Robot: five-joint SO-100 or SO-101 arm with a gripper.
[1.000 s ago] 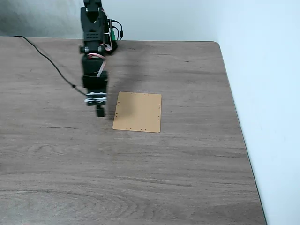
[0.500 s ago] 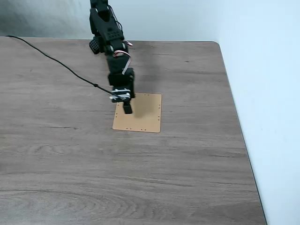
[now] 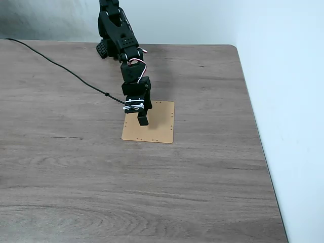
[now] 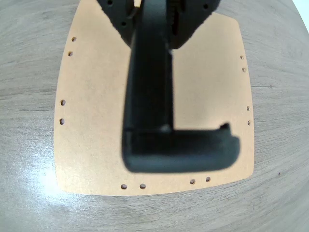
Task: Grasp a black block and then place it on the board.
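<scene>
The black block (image 4: 179,150) is held roughly level in my gripper (image 4: 154,26), whose jaws are shut on it. In the wrist view the block is a dark bar with a raised end pointing right, blurred by closeness. Directly below it lies the board (image 4: 94,121), tan and flat with small holes along its edges. In the fixed view my gripper (image 3: 143,115) and the block (image 3: 144,121) stand over the left half of the board (image 3: 161,127). Whether the block touches the board I cannot tell.
The wood-grain tabletop (image 3: 202,177) spreads wide to the front and left of the board. Its right edge (image 3: 258,136) meets a white wall. A black cable (image 3: 66,68) trails across the table from the arm toward the far left.
My arm has swung to the right, carrying the block from beside the board's left edge to above the board, and has come a little lower.
</scene>
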